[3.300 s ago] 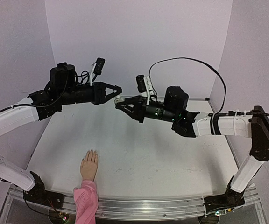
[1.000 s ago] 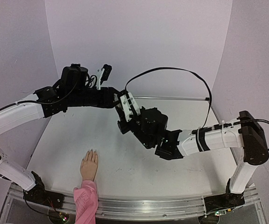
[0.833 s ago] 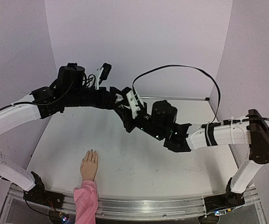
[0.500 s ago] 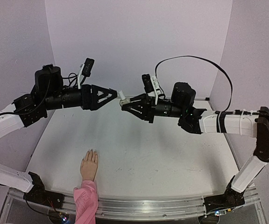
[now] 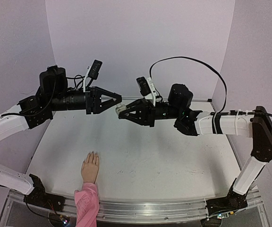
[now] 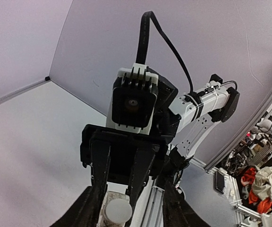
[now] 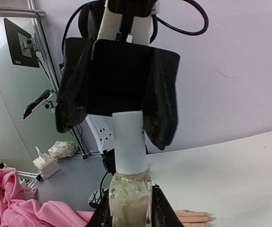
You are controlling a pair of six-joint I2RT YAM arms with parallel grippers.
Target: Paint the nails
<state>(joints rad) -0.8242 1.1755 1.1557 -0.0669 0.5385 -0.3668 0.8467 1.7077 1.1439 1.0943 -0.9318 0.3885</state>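
Observation:
My right gripper [image 5: 123, 112] is shut on a small nail polish bottle [image 5: 120, 109] and holds it high above the table, white cap pointing left. In the right wrist view [image 7: 129, 208] the cloudy glass body [image 7: 129, 196] sits between the fingers and the cap [image 7: 129, 142] sticks out. My left gripper [image 5: 118, 101] is open, its black fingers [image 7: 162, 99] flanking the cap without touching it. The left wrist view shows the cap end-on [image 6: 117, 211]. The mannequin hand [image 5: 90, 168] with a pink sleeve [image 5: 87, 203] lies flat at the near left; its nails [image 5: 93, 154] are barely distinguishable.
The white table [image 5: 174, 161] is walled by lilac panels at the back and sides. A metal rail [image 5: 150, 210] runs along the near edge. A black cable [image 5: 192, 61] loops above the right arm. The mannequin fingertips [image 7: 204, 218] also show below the bottle in the right wrist view.
The left gripper has moved right, up to the bottle's cap. The right gripper has shifted slightly left and down with the bottle. The mannequin hand has not moved.

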